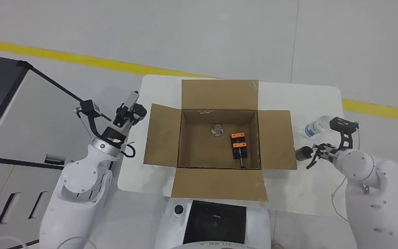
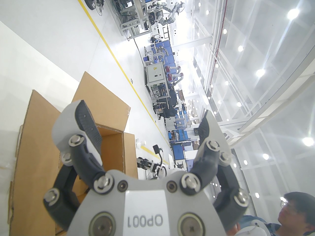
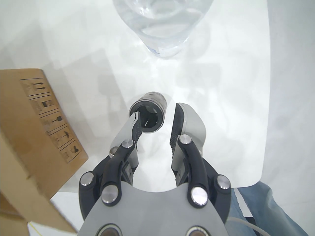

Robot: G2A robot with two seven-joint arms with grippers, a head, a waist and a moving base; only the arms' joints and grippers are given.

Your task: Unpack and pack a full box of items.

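Top view: An open cardboard box [image 1: 217, 99] sits in the middle of the white tabletop [image 1: 161, 87], all four flaps folded out. Inside lie an orange-and-black tool [image 1: 239, 148] and a small greyish piece [image 1: 217, 131]. Past the right flap are a clear bottle [image 1: 316, 127] and a small dark cylinder [image 1: 303, 154], with the right pincer [image 1: 314, 151] just beside the cylinder. The left pincer [image 1: 132, 113] hangs beside the left flap. Both unpacked things are round and sit near the box's right flap, so a nudge could shift them.

Left wrist view: Your left pincer [image 2: 144, 111] is spread and holds nothing, aimed up toward the hall ceiling. Its pads are dark ribbed rubber on smooth grey shells. The box [image 2: 32, 148] is matte brown board, light and stiff. If you swing inward carelessly, a finger could catch a flap and drag the whole box.

Right wrist view: Your right pincer [image 3: 157, 114] is spread. The cylinder [image 3: 149, 112] stands upright, open mouth toward the camera, at the tip of one pad and not squarely between the two. Whether it touches that pad is unclear. Its wall looks hard, smooth and shiny, so closing from here would likely shove it, or tip it toward the bottle [image 3: 163, 13]. The bottle is thin, clear plastic. It would dent and slip under a hard squeeze.
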